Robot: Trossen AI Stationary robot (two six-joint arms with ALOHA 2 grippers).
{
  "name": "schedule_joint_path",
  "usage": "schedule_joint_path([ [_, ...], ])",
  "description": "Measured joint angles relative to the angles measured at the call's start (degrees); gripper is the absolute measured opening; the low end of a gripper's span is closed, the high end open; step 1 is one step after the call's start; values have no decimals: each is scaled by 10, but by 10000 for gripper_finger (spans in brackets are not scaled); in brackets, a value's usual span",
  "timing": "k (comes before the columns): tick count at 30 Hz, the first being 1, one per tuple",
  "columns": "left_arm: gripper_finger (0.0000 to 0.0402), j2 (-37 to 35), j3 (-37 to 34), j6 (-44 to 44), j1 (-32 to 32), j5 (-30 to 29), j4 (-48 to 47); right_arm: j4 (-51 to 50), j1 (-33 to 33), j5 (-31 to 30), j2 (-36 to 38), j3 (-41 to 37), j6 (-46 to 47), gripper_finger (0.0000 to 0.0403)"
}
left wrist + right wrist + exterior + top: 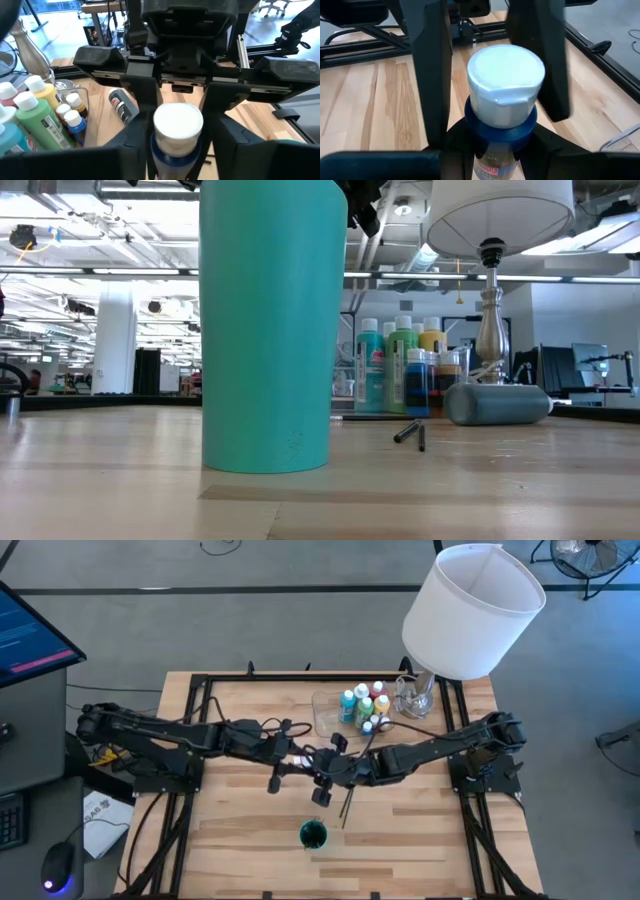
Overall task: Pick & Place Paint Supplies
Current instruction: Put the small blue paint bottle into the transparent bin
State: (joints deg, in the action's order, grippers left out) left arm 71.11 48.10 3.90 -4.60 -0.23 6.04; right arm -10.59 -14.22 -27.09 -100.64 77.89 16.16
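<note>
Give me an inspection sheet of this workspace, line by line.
Surface: wooden table, bare planks showing.
Job's things: paint bottles standing in clear tray; blue bottle between both grippers; thin brushes lying loose; grey tube lying on its side.
Clutter: teal cup; lamp with white lampshade.
Grippers: right gripper shut on blue bottle; left gripper closing, fingers flanking the cap.
Cables: leads along left arm; cable loop on floor.
Surroundings: monitor, mouse, fan.

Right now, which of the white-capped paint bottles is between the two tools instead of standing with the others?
The blue paint bottle: it sits mid-table between the left tool and right tool, while the other bottles stand grouped beside the lamp.
</note>
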Motion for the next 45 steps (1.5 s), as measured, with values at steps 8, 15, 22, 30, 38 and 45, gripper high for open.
schedule_joint_path([
  [8,23,0,0,0,0,-8,0,-2,0,-1,0,0,-2,114],
  [15,23,-4,0,0,0,-39,-4,-23,-6,-3,3,1,-8,181],
  [22,23,-9,0,2,1,-48,-1,-126,-22,2,20,1,21,223],
  [30,23,5,-1,3,40,-15,33,-274,-95,-164,84,1,172,229],
  [38,23,94,4,2,104,45,186,-330,-196,-318,93,-1,217,230],
  [45,23,221,66,16,142,50,234,-341,-250,-405,109,-70,246,230],
])
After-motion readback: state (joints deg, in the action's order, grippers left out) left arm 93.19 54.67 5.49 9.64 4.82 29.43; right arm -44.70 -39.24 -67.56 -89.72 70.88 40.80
